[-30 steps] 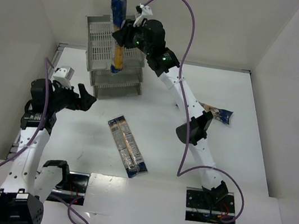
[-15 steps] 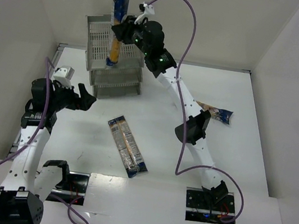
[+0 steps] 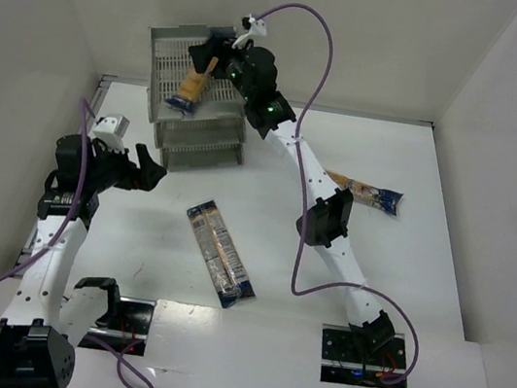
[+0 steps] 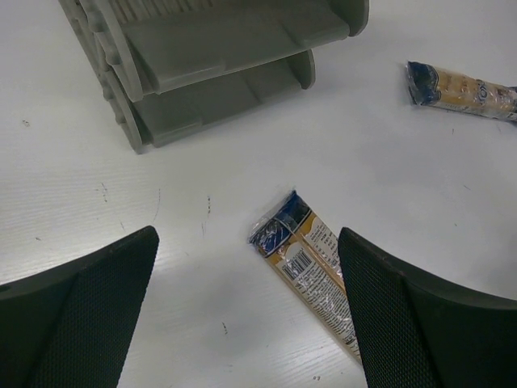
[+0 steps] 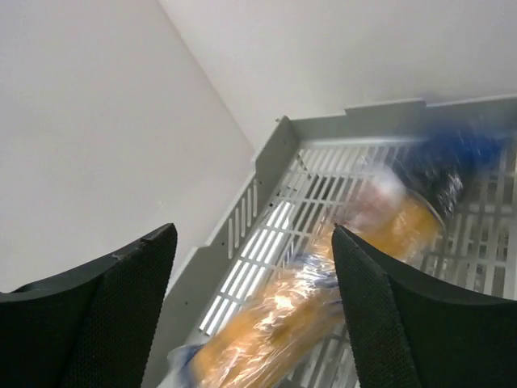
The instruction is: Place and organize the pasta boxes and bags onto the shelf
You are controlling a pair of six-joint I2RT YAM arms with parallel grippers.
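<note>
Right claw (image 3: 206,52): released, fingers spread over shelf (image 3: 166,59) top tray, upper left | pasta bag (image 3: 189,86): lying slanted in that tray | left claw (image 3: 148,175): released, empty, left side | second pasta bag (image 3: 221,253): desk (image 3: 403,276) centre | third pasta bag (image 3: 368,192): desk right

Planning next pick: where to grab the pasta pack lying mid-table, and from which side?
Probably mid-length of the pasta pack, pinched across its narrow width, straight down from above. It lies flat and diagonal, so turn the jaws square to its long axis.
</note>
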